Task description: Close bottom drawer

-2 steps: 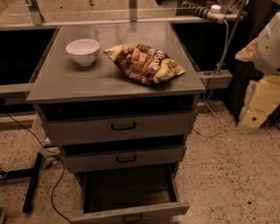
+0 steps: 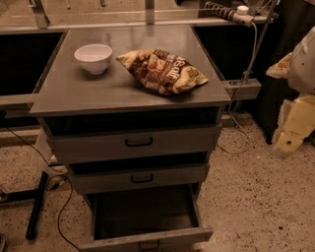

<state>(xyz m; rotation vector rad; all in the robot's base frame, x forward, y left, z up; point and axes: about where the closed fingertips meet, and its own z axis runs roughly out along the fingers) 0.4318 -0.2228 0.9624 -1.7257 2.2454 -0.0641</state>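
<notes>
The grey metal cabinet (image 2: 128, 93) has three drawers. The bottom drawer (image 2: 118, 241), the narrowest, is pulled far out, and its empty dark inside shows. Its small dark bar handle (image 2: 148, 244) sits at the picture's lower edge. The middle drawer (image 2: 142, 178) and the top drawer (image 2: 138, 142) stand slightly out. My gripper (image 2: 291, 134), a pale cream part of the arm, hangs at the far right, well away from the cabinet and above floor level. It holds nothing that I can see.
A white bowl (image 2: 93, 58) and a chip bag (image 2: 162, 71) lie on the cabinet top. Cables (image 2: 61, 216) and a dark stand leg (image 2: 35, 206) lie on the speckled floor at left. A power strip (image 2: 231, 12) and cord hang at back right.
Almost nothing differs. The arm at the right edge sits a touch lower. The drawers have not moved.
</notes>
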